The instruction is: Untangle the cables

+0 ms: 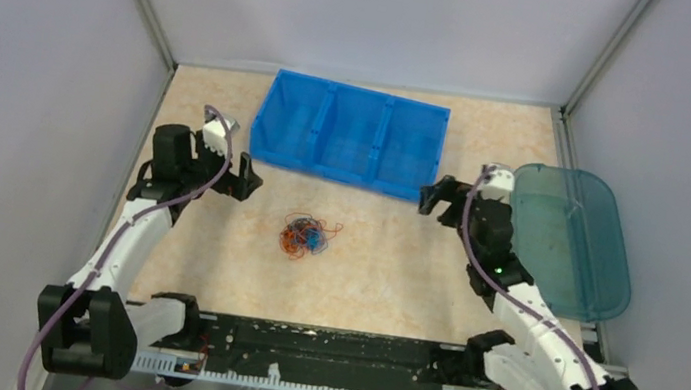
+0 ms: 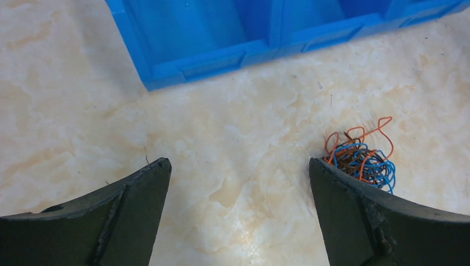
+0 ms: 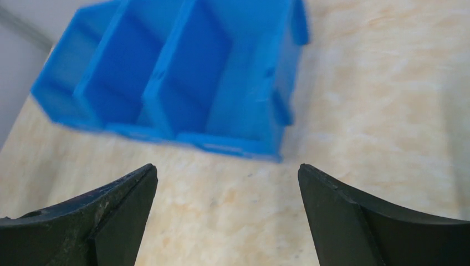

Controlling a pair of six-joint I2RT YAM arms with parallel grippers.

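Now, your left gripper (image 2: 238,183) and right gripper (image 3: 227,183) both gape empty; the cables (image 1: 306,236) lie mid-table, near the bin (image 1: 349,135). Pinch one outer orange loop, not the whole clump.

cables (image 1: 305,236) before bin (image 1: 325,167), lid (image 1: 570,237) at right

no readable text, label or number appears anywhere.
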